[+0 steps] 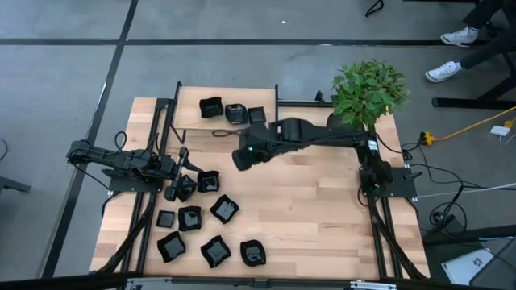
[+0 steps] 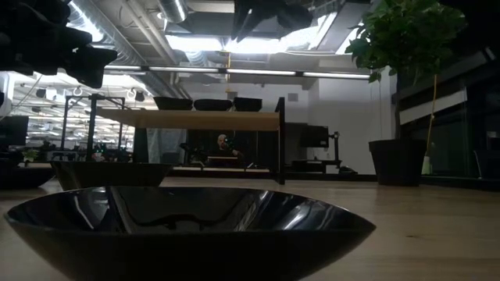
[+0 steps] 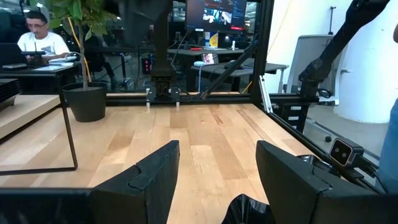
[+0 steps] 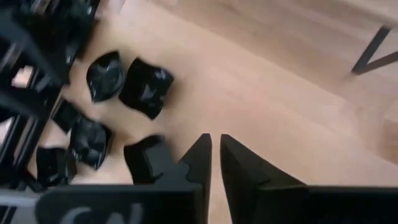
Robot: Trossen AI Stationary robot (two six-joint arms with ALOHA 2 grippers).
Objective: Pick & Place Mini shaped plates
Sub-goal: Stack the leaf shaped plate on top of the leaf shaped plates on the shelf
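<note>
Small glossy black shaped plates (image 1: 211, 229) seen scattered at counter's (image 1: 314, 209) near-left corner; three more (image 1: 234, 111) set on raised wooden shelf (image 1: 193, 121) at far edge. Left end effector (image 1: 179, 187) held partly open, nothing gripped, beside cluster plate (image 1: 208, 182), clearly nearer arm. Right end effector (image 4: 215, 155) nearly closed, empty, raised over counter's middle, cluster toward near-left.

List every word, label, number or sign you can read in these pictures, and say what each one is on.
None can be read.
Monitor behind the table: picture and text on screen, too small to read.
Right gripper: pale marks on its housing, cut off and blurred, unreadable.
Mini shaped plates: no markings visible.
</note>
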